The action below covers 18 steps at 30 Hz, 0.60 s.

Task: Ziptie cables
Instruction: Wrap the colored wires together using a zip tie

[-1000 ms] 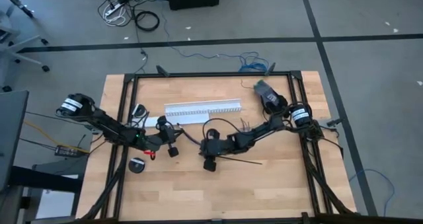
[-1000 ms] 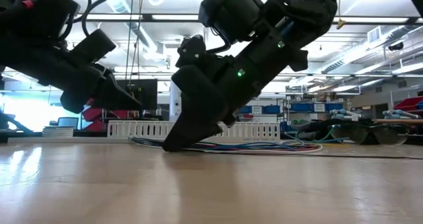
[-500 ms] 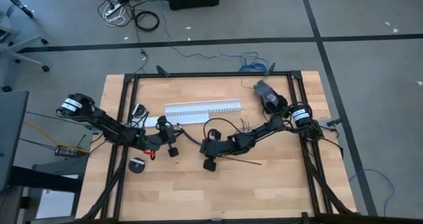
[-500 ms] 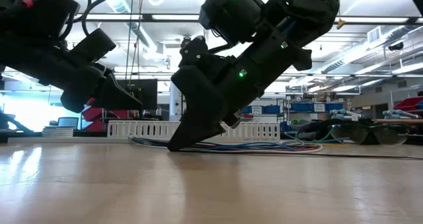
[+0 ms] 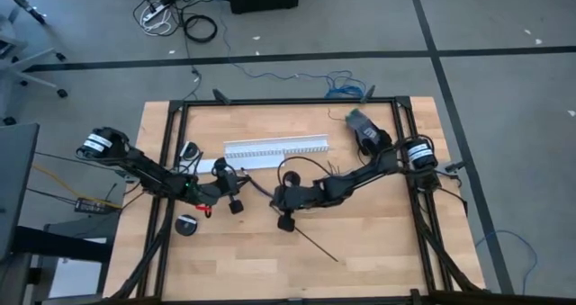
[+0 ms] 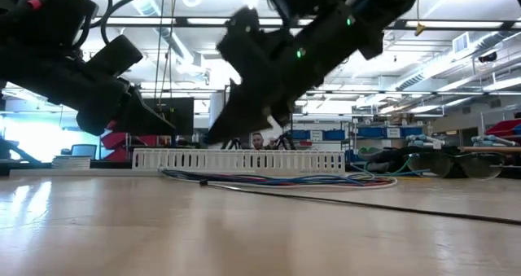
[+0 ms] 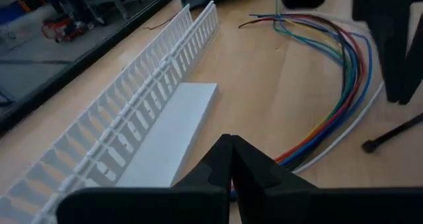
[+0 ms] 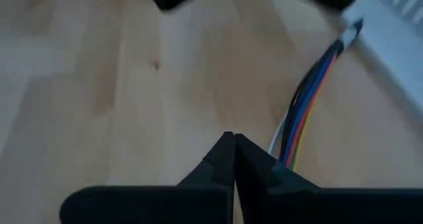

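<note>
The ziptie (image 5: 315, 244), a thin black strip, lies flat on the wooden table and slants toward the near edge; it also shows in the low view (image 6: 350, 201). My right gripper (image 6: 210, 138) hangs shut above the ziptie's head end, clear of it, with nothing between its fingers (image 8: 229, 137). The coloured cables (image 7: 344, 85) lie curved on the table between the two arms (image 6: 285, 179). My left gripper (image 7: 230, 139) is shut at the cables' left end, raised off the table (image 6: 173, 131). My left gripper's own fingers hide the spot where the cables' end (image 7: 285, 159) passes behind them, so I cannot tell whether it touches the cables. My right gripper touches nothing.
A long white slotted channel (image 5: 274, 148) lies across the far middle of the table, with a flat white plate (image 7: 168, 135) beside it. A small round black thing (image 5: 186, 225) sits at the near left. Bare wood stretches along the near edge.
My right gripper has risen off the table. The ziptie has swung about on the table: its head end stays below the gripper, while its free end has moved toward the near edge.
</note>
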Motion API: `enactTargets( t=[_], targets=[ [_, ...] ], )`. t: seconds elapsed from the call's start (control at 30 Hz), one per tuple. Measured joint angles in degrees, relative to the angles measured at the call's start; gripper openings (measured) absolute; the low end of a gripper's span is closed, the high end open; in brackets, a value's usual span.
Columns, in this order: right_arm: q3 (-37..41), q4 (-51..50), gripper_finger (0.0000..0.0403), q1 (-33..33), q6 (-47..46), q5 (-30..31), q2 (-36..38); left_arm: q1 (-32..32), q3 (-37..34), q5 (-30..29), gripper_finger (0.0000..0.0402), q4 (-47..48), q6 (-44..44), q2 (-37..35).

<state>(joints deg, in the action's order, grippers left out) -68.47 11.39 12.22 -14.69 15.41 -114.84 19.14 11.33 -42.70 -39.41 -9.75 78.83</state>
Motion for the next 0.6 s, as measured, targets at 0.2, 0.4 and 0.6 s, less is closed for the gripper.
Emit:
enactTargets(
  t=[0.2, 0.4, 0.6],
  targets=[
    [-0.1, -1.9, 0.0000, -1.0, -3.6, -9.6, 0.8, 0.0, 0.0, 3.4, 0.0000, 0.1, -1.0, 0.0],
    [0.0, -1.2, 0.0038, -2.0, -3.3, -10.4, -0.5, 0.0, 0.0, 3.4, 0.0000, -0.2, -0.6, 0.0],
    [-0.1, -2.6, 0.0102, -2.2, -4.5, -9.6, -0.4, 0.0, 0.0, 3.4, 0.0000, 0.0, -0.5, 0.0]
  ],
)
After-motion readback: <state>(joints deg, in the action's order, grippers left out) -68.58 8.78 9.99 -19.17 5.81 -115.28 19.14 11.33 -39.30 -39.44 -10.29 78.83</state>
